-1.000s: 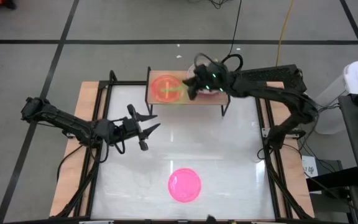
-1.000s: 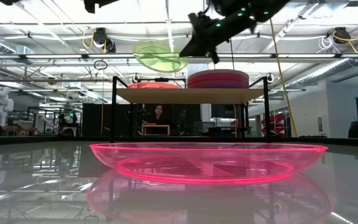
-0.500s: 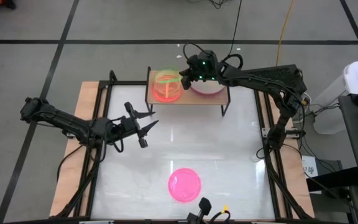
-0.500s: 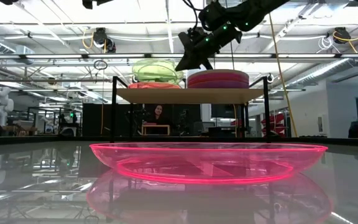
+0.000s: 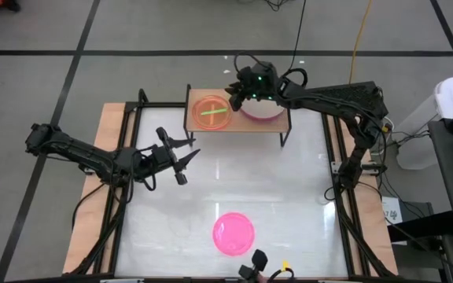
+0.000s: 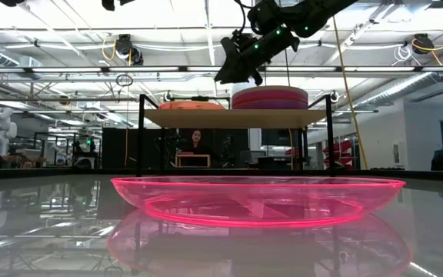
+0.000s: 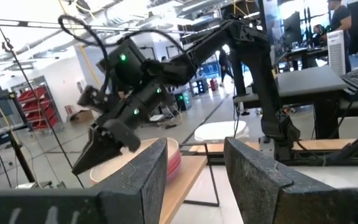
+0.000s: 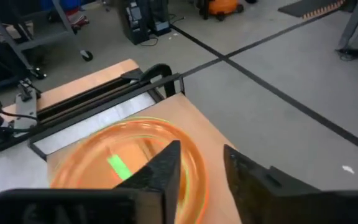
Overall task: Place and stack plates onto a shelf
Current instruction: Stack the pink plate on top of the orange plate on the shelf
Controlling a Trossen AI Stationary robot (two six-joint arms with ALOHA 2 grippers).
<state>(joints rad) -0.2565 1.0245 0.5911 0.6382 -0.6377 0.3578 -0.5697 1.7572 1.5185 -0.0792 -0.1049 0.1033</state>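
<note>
The shelf (image 5: pixel 239 127) stands at the table's far side. On its left half lies a stack of plates (image 5: pixel 211 112), orange rims with a green-streaked plate on top, shown also in the right wrist view (image 8: pixel 129 163). On its right half sits a taller pink and magenta stack (image 6: pixel 270 98). My right gripper (image 5: pixel 233 98) hovers open above the shelf between the two stacks, nothing between its fingers (image 8: pixel 166 171). A translucent pink plate (image 5: pixel 233 233) rests flat on the table near the front. My left gripper (image 5: pixel 185 159) hangs open over the table's left middle.
Wooden rails edge the white table (image 5: pixel 124 126) on left and right. A small black device (image 5: pixel 258 263) sits at the near edge. Bare table lies between the shelf and the pink plate. A person (image 6: pixel 196 140) sits in the room beyond the shelf.
My right gripper has carried the green plate down onto the shelf's left stack, tilted at first, then let go. The plate now lies flat on the orange ones. The gripper has drawn back a little toward the far edge and stays above the shelf.
</note>
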